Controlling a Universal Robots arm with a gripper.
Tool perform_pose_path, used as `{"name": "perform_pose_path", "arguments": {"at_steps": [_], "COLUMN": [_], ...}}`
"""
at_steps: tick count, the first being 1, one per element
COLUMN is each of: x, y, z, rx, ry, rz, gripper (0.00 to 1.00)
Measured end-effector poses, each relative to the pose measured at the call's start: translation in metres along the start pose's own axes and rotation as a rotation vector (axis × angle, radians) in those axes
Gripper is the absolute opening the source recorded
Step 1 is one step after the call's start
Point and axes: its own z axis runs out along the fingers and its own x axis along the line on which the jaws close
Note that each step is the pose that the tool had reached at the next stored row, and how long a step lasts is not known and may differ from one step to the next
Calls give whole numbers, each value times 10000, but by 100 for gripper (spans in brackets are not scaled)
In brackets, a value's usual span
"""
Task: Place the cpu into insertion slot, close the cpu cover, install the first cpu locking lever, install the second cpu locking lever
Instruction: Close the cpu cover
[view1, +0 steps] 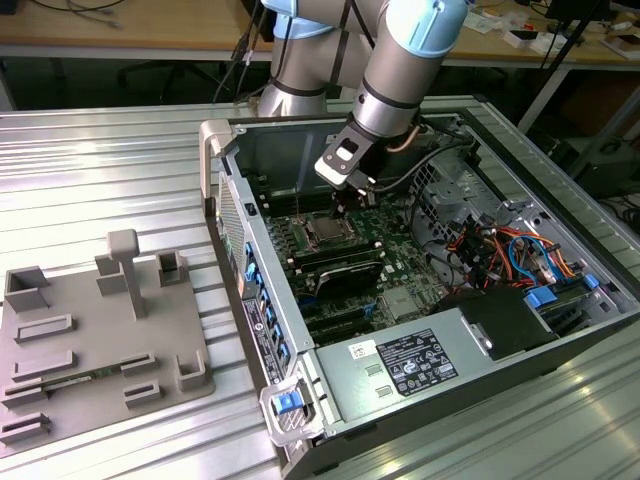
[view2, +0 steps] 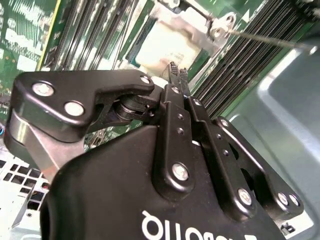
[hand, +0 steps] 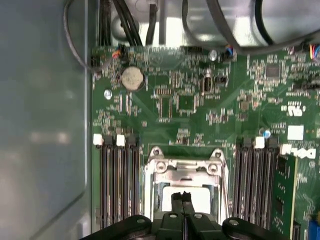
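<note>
Black jaws sit closest in both wrist views. They are pressed together at the tips, and nothing is pinched between them. Their fingertips hang just over the cpu, which looks like a pale shiny square right past the tips. In the first wrist view the cpu shows on both sides of the shut tips.

The cpu lies down in the insertion slot. The cpu cover is a silver frame around it, and the cpu shows through its big window. A thin metal lever sticks out from the cover's corner, on the far side of the jaws (I cannot tell if it is hooked down).

Long dark memory slots run on each side of the jaws. A round coin battery sits on the green board, well past the jaws.

In the exterior view the robot arm reaches down into an open computer case on a ribbed metal worktop. A grey plastic holder plate lies outside the case, well apart from the jaws.
</note>
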Motion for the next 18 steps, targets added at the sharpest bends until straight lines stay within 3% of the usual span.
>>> {"name": "perform_pose_path", "arguments": {"at_steps": [5,10,18], "x": [3,5,0], "y": [-156,-257,-317], "z": [33,80,220], "rx": [47,60,111], "ry": [-4,-16,-39], "rz": [-80,-285,-497], "gripper": [11,11,11]}}
